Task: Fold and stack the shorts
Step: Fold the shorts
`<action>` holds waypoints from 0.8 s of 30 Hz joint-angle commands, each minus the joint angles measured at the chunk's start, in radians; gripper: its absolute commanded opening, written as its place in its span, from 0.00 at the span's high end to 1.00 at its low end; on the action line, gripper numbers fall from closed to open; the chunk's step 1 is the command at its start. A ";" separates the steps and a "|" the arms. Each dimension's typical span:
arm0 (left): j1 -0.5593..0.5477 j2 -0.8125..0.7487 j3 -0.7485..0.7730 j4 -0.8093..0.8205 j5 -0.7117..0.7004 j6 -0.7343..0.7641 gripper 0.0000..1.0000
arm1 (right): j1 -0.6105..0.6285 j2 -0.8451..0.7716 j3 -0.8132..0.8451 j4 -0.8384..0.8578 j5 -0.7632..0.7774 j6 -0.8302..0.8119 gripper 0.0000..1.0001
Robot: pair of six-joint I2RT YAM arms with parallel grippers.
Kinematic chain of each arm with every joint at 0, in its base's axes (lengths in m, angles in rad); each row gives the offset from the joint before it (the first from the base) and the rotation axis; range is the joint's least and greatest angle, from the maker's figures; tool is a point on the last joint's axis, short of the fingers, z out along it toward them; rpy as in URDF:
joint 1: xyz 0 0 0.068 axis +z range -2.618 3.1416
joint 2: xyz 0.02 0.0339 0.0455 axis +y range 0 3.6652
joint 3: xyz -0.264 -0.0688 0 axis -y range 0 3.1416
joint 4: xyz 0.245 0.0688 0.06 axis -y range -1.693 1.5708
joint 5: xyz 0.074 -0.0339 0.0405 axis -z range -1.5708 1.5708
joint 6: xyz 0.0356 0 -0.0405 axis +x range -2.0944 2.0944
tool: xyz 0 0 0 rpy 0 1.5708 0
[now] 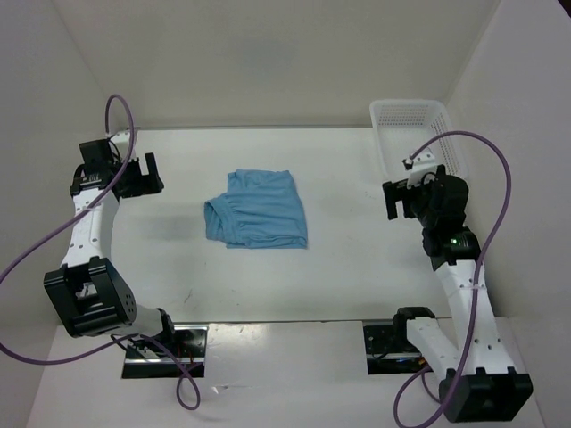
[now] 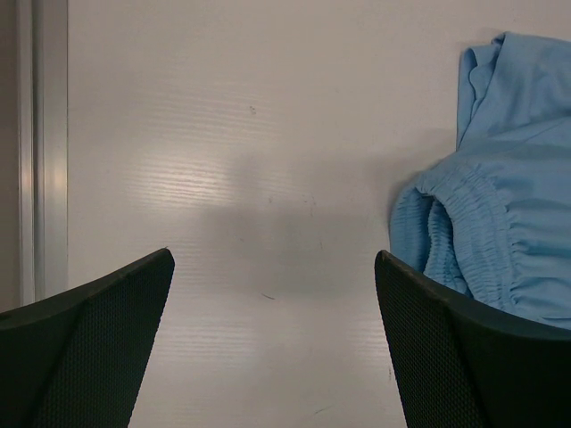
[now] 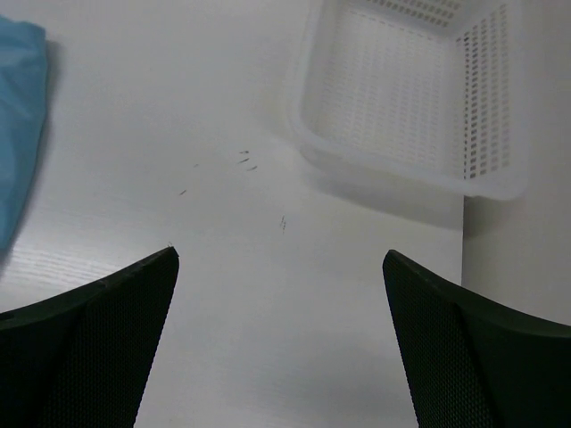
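Observation:
The light blue shorts [image 1: 259,210] lie bunched in a rough square at the middle of the white table, gathered waistband toward the left. My left gripper [image 1: 153,175] hovers open to their left, well apart from them. In the left wrist view the waistband side of the shorts [image 2: 504,214] shows at the right, just behind the right finger, and only bare table lies between the jaws of the left gripper [image 2: 275,255]. My right gripper [image 1: 391,200] stands open to the right of the shorts. Nothing sits between the fingertips of the right gripper [image 3: 281,253], and a corner of the shorts [image 3: 18,116] shows at the far left.
A white plastic mesh basket [image 1: 385,134] stands at the back right corner, just behind the right gripper; its near rim [image 3: 401,171] shows in the right wrist view. A metal rail [image 2: 40,152] runs along the table's left edge. White walls close in the back and sides.

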 commanded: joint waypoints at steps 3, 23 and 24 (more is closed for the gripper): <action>0.000 -0.022 -0.008 0.052 -0.013 0.004 0.00 | -0.115 -0.134 -0.036 0.013 -0.041 0.199 0.00; 0.000 0.005 -0.028 0.070 0.017 0.004 0.00 | -0.276 -0.294 -0.117 0.010 -0.149 0.346 0.00; 0.000 -0.004 -0.039 0.070 0.017 0.004 0.00 | -0.285 -0.294 -0.117 0.010 -0.148 0.355 0.00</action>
